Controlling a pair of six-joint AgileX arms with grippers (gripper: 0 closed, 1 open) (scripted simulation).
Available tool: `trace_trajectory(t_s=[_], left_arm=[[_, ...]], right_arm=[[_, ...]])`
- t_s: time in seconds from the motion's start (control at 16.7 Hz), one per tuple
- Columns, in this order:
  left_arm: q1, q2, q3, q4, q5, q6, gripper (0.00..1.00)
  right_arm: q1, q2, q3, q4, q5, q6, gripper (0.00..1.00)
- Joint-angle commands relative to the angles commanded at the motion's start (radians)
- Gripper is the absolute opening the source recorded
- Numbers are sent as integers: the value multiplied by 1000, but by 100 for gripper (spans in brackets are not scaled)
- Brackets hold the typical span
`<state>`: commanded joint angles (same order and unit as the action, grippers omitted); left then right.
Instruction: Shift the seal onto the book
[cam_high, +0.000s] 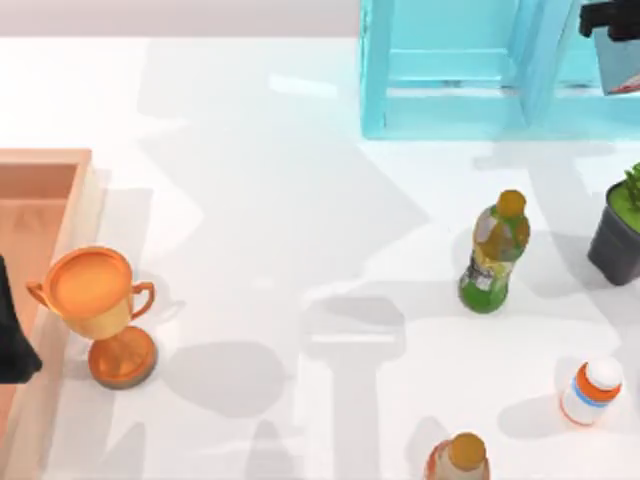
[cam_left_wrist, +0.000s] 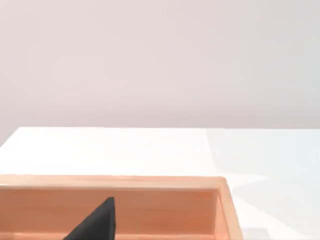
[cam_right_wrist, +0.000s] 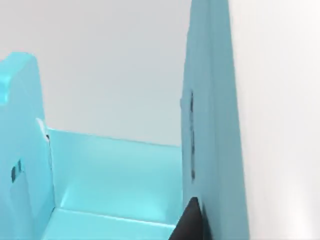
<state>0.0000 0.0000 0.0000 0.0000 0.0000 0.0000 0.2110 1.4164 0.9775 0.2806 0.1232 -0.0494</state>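
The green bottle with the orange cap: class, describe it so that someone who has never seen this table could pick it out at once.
Start at the light-blue shelf frame at the far edge of the white table. Just in front of it, toward the table's right, lies the green bottle. Unlike the white bottle and the dark plant pot nearby, it has a green body, a yellowish label and an orange cap.

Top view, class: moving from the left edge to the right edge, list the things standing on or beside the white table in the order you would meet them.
Wooden tray → copper trophy cup → green bottle with an orange cap → white bottle with an orange band → dark pot with a green plant.
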Motion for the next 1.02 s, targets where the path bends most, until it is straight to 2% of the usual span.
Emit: trace_trajectory(t_s=[0.6, 0.84, 1.02], left_arm=[[0, 0, 0, 0, 0, 0, 100], [0, 0, 0, 0, 0, 0, 100], [0, 0, 0, 0, 0, 0, 100]], right_arm=[[571, 475, 285, 171, 519, -809, 0], [722, 660, 314, 180, 657, -1059, 0], [783, 741, 321, 179, 713, -1155, 0]])
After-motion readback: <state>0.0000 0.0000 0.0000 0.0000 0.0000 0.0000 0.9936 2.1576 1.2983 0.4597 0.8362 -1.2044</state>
